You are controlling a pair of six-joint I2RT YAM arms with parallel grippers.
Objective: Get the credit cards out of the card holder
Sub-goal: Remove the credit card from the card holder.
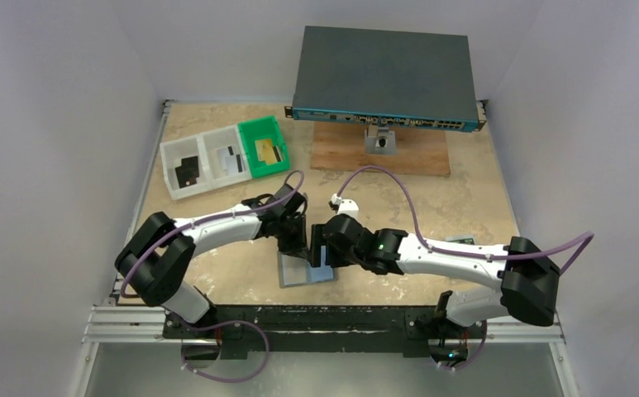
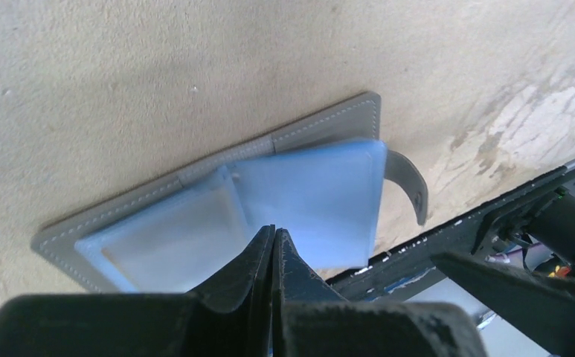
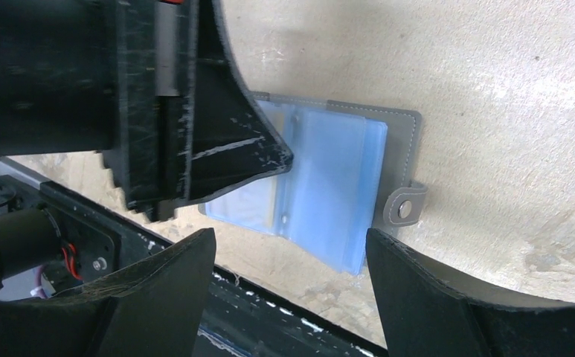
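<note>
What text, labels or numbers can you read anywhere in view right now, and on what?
No text is readable.
On the dark box, front panel: markings too small to read.
On the credit cards in the trays: too small to read.
On the card holder: no print visible on cover or clear pockets.

Robot lab: walled table (image 1: 464, 198), network switch (image 1: 382, 74)
</note>
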